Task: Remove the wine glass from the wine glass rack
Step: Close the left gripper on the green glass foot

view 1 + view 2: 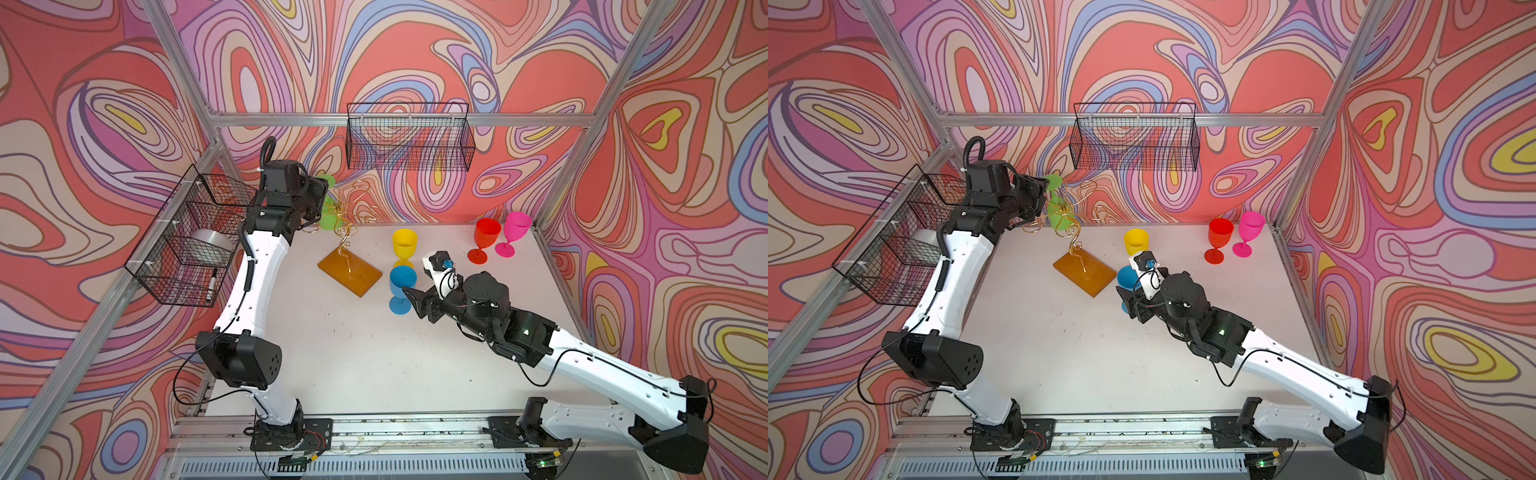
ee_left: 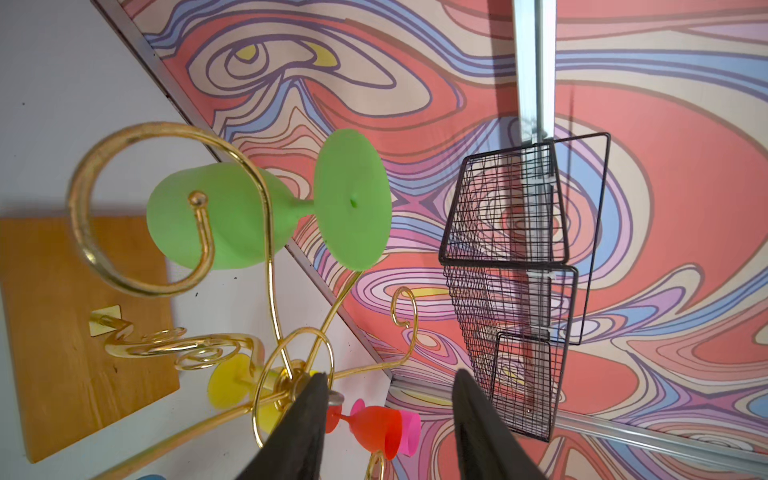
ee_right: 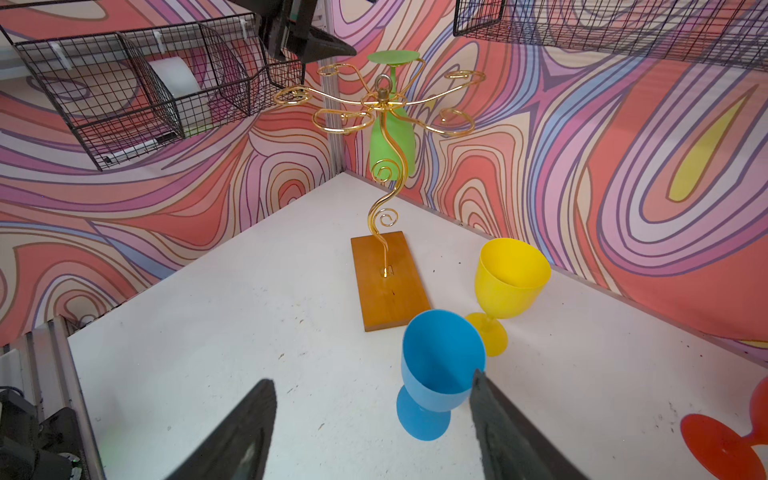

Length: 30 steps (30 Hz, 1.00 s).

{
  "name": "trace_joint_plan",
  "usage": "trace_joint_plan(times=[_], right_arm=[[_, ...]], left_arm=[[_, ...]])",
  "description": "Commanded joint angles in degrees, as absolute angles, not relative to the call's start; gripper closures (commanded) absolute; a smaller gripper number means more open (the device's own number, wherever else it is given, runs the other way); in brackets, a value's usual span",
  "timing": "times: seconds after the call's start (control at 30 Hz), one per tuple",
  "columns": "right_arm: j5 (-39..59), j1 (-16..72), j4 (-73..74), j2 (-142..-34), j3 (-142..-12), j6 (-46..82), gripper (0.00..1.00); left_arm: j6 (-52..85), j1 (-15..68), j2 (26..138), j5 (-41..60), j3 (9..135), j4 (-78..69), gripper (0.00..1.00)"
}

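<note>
We see the white table (image 1: 353, 353) bearing the wine glass rack (image 3: 388, 286) toward its far left corner. The green wine glass (image 2: 216, 224) hangs upside down (foot uppermost) in one of the rack's gold loops. Our left gripper (image 2: 388, 374) is up by the rack's top hub, jaws apart and empty. The right gripper (image 3: 372, 378), high over the table, is spread and holds nothing, with a blue glass (image 3: 440, 361) just beside one finger.
</note>
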<state>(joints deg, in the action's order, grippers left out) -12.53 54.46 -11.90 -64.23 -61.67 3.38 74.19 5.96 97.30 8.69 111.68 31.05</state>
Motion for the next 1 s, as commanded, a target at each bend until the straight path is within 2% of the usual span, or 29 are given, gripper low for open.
trace_joint_plan(times=[0.0, 0.43, 0.97], right_arm=[[-12.27, 54.83, -10.39, -63.30, -60.64, 2.72, 0.23], [-10.60, 54.84, -8.92, -62.67, -60.38, 0.34, 0.23], [-8.92, 54.85, -7.29, -62.84, -59.88, -2.40, 0.23]], left_arm=[[78.81, 5.97, 97.73, 6.80, 111.20, 29.17, 0.52], [83.05, 5.98, 99.82, 5.11, 110.39, 28.17, 0.59], [84.81, 5.98, 103.57, 2.61, 113.68, 29.00, 0.59]])
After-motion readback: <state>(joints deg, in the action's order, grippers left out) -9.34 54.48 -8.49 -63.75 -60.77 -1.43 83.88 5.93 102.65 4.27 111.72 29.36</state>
